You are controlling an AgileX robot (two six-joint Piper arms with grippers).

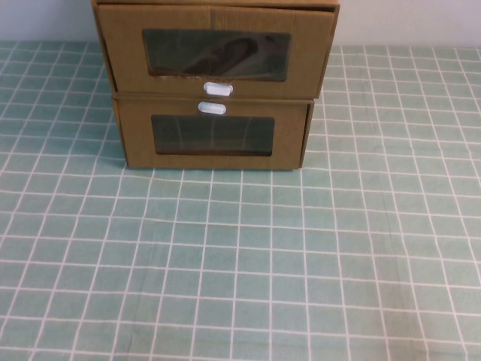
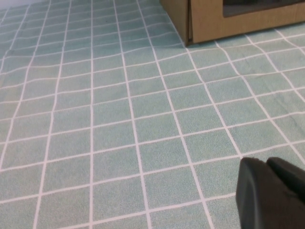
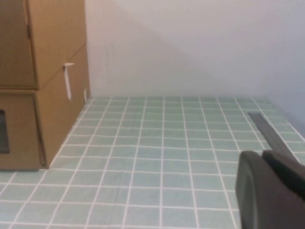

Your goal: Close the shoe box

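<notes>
Two brown cardboard drawer boxes stood stacked at the far middle of the desk, which was covered in a green cloth with a white grid. The upper one was the shoe box, with a clear window in its front panel and a small white tab handle just below that window. Its front panel stood forward of the lower drawer beneath it, overhanging that drawer's top edge, so the shoe box looked pulled out a little. The top of the shoe box was cut off by the frame edge in the high view. Through its window a dark curved shape showed, too dim to name. The lower drawer carried its own white tab above its window, and what lay behind that window could not be made out.

Neither arm appeared in the high view. In the left wrist view only a dark corner of the left claw showed, above bare cloth well short of the lower drawer's corner; whether it was open or closed could not be told, and nothing showed in its grasp. In the right wrist view the right claw was likewise cut to a dark corner, off to the side of the stacked boxes near a pale wall, its state also impossible to tell.
</notes>
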